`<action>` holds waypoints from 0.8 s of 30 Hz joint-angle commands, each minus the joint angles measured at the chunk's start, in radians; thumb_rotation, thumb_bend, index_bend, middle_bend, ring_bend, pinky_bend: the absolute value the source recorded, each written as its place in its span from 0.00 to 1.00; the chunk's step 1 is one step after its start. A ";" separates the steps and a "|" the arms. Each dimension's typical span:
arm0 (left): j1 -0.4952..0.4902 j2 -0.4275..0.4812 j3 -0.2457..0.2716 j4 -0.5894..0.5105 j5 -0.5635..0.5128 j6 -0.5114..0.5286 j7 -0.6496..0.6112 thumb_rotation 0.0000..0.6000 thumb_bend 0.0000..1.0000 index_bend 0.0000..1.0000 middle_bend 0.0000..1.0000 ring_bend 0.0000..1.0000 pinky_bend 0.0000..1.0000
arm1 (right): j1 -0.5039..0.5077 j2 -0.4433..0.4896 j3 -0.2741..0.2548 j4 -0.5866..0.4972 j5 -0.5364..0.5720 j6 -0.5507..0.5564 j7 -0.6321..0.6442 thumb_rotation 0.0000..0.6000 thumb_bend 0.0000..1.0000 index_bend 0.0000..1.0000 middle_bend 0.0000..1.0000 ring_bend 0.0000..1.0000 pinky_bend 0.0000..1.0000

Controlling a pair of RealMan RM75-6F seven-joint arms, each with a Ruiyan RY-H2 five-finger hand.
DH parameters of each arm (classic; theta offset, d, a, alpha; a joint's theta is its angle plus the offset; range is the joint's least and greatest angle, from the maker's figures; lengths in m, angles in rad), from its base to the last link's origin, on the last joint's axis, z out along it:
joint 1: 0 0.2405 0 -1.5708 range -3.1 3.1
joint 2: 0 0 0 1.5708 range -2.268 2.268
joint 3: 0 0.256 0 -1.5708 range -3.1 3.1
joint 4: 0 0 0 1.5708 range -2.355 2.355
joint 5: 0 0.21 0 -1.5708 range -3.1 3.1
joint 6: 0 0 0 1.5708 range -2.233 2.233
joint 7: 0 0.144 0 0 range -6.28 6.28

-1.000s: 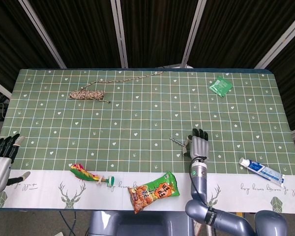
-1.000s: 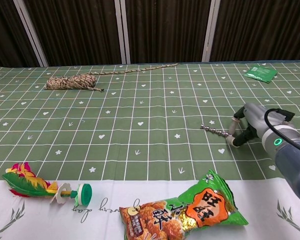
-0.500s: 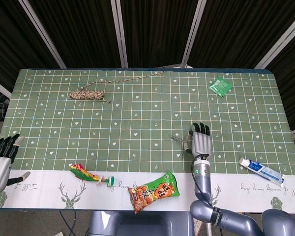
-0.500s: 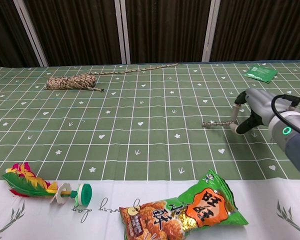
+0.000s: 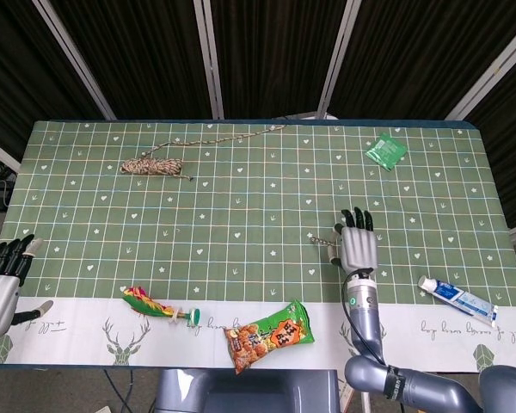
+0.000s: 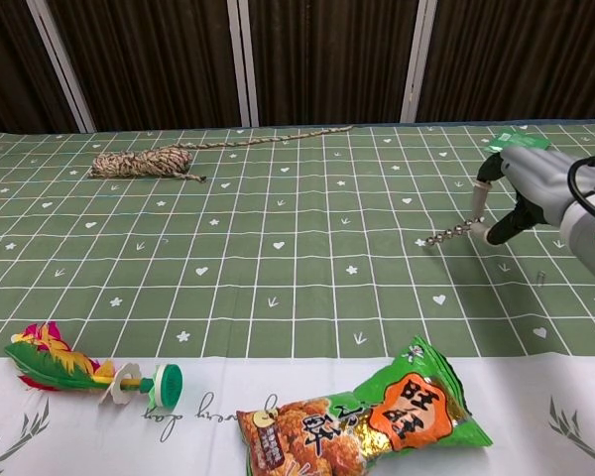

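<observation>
Already the right hand [image 5: 358,249] has a thin twisted metal piece, seemingly a drill bit [image 6: 446,235], pinched at one end between its thumb and a finger, while the other fingers stand spread above it. In the chest view the bit juts out from the hand toward the robot's left, tilted with its free tip lowest; it seems clear of the green checked tablecloth [image 6: 278,228], though I cannot tell for sure whether the tip touches. So, as a judgement, the grasp is made and the lift is under way or just complete; carrying the bit somewhere and setting it down is what is left, and nothing shows where.

Just in front of the hand, toward the robot, lies the orange and green snack bag [image 5: 268,334] on the white border. On the hand's outer side, near the table edge, lies a toothpaste tube [image 5: 457,300]. Well beyond the fingertips, near the far edge, sits a small green packet [image 5: 385,151].

The left hand [image 5: 2,274] hangs off the table's left edge with fingers loosely apart, holding nothing. Nearest to it is a feathered shuttlecock toy [image 5: 157,307]; a bundle of twine [image 5: 152,167] lies far ahead.
</observation>
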 commanded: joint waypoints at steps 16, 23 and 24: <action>0.001 -0.004 -0.003 0.003 -0.003 0.002 0.003 1.00 0.06 0.00 0.00 0.00 0.00 | 0.002 0.121 -0.020 -0.113 0.008 0.034 -0.110 1.00 0.35 0.63 0.14 0.00 0.00; 0.002 -0.004 -0.002 0.003 0.000 0.005 0.002 1.00 0.05 0.00 0.00 0.00 0.00 | -0.002 0.194 -0.056 -0.186 -0.009 0.051 -0.173 1.00 0.36 0.63 0.14 0.00 0.00; 0.002 -0.003 -0.002 0.003 0.000 0.004 0.001 1.00 0.05 0.00 0.00 0.00 0.00 | -0.003 0.201 -0.059 -0.194 -0.007 0.052 -0.180 1.00 0.36 0.63 0.14 0.00 0.00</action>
